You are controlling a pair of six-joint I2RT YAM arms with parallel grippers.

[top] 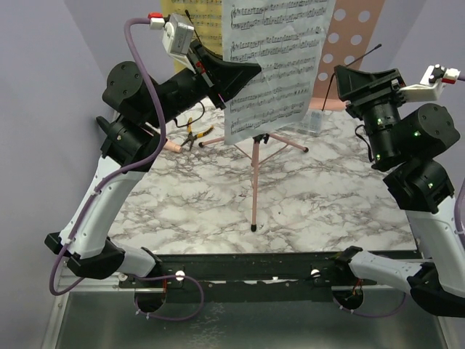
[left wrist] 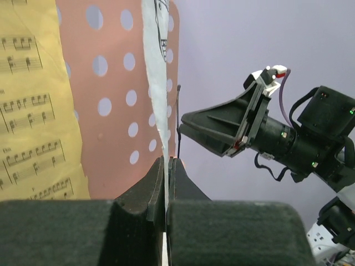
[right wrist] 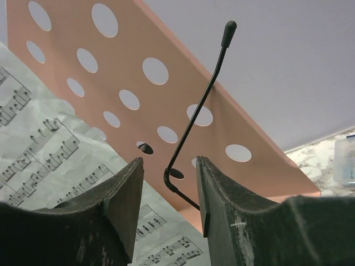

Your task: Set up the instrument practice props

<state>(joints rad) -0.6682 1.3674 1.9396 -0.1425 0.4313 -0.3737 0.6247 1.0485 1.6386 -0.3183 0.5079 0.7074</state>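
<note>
Now the white music sheet (top: 272, 69) is pinched edge-on by the left gripper (left wrist: 166, 163), just before the pink music stand (right wrist: 183, 50); the right gripper (right wrist: 169, 180) is set half open around its black retaining wire (right wrist: 199, 105), which should be gripped gently, not bent.

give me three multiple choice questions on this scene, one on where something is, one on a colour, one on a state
1. Where do the pliers lie? A on the marble table, left side; B on a shelf; C on the floor
2. What colour is the perforated stand desk? A blue; B pink; C green
3. How is the left claw? A wide open; B shut on the white sheet; C shut on the pliers
Answers: 1 A, they rest on the marble. 2 B, its holed panel shows pink. 3 B, it pinches the sheet's edge.
</note>
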